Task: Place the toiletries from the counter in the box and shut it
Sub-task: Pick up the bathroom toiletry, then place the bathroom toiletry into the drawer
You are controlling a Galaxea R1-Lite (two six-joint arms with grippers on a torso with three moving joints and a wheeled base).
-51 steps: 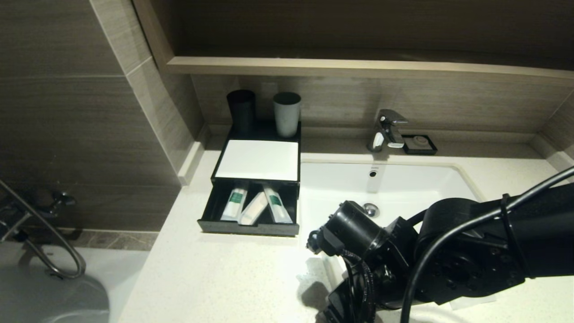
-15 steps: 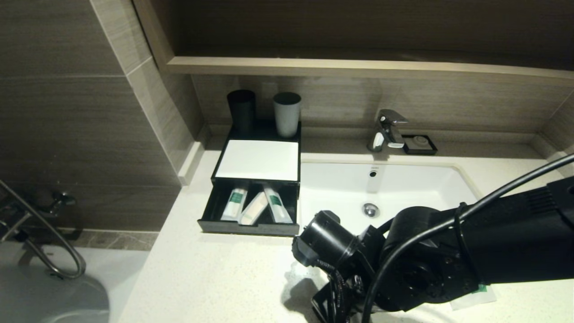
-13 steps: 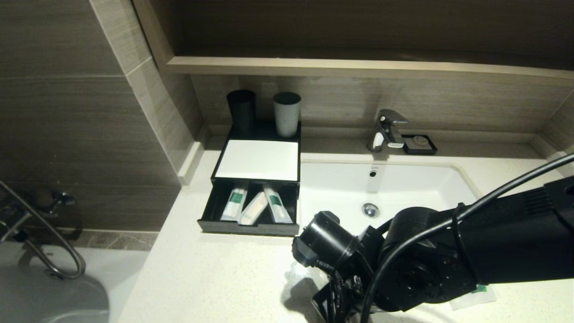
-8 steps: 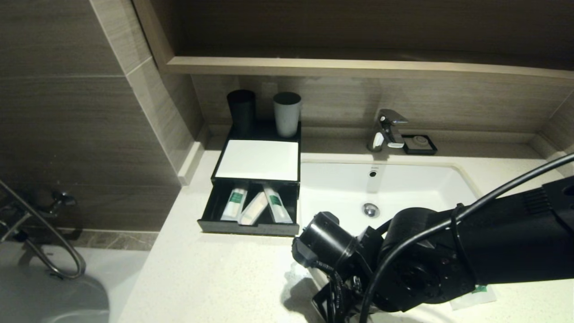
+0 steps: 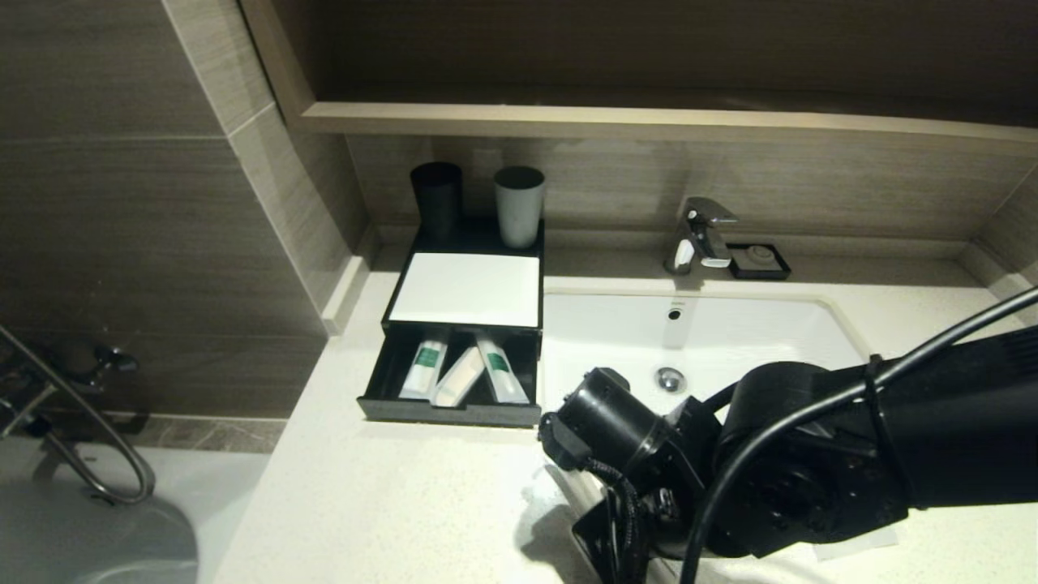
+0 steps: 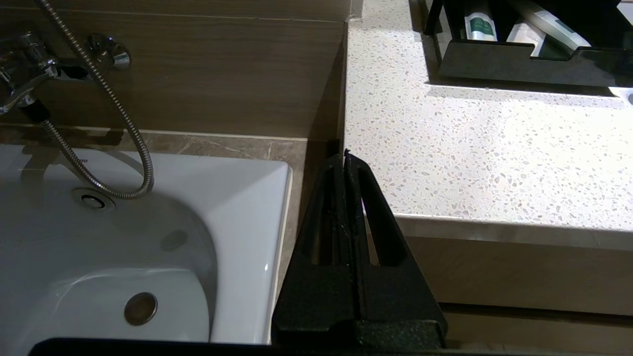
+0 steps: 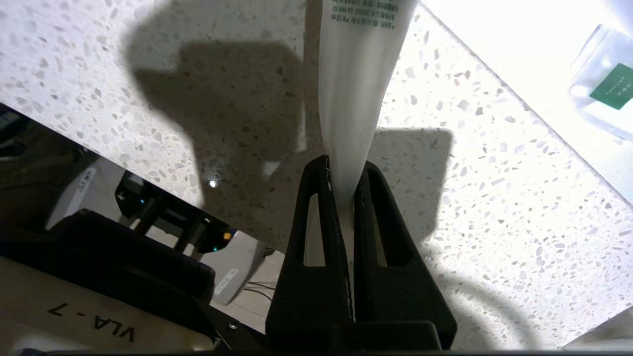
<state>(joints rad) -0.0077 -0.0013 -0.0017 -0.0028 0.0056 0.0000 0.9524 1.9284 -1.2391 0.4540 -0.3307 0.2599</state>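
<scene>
Now we have our right end effector [image 7: 341,170] low over the near edge of the counter [image 5: 389,503], fingers clamped on the end of a long white toiletry tube [image 7: 358,74] with fine print on it; in the right wrist view the tube runs straight out from between the fingers above the speckled stone. Just off to the side, a squarish clear packet with a green mark [image 7: 606,86] lies in the basin, apart from the tube. Up in the head view, our right arm fills the near right, in front of the white basin [image 5: 730,332]. To the left of the basin sits the black box [image 5: 466,288], white panel on top, its drawer [image 5: 450,410] pulled out toward us. Three packets lie inside it: a green-marked one [image 5: 423,369] on the left, a pale one [image 5: 456,377] slanted in the middle, another green-marked one [image 5: 501,371] on the right. Our left end effector [image 6: 344,163] hangs off the counter's left corner above the bathtub [image 6: 123,247], fingers pressed together, gripping nothing.
</scene>
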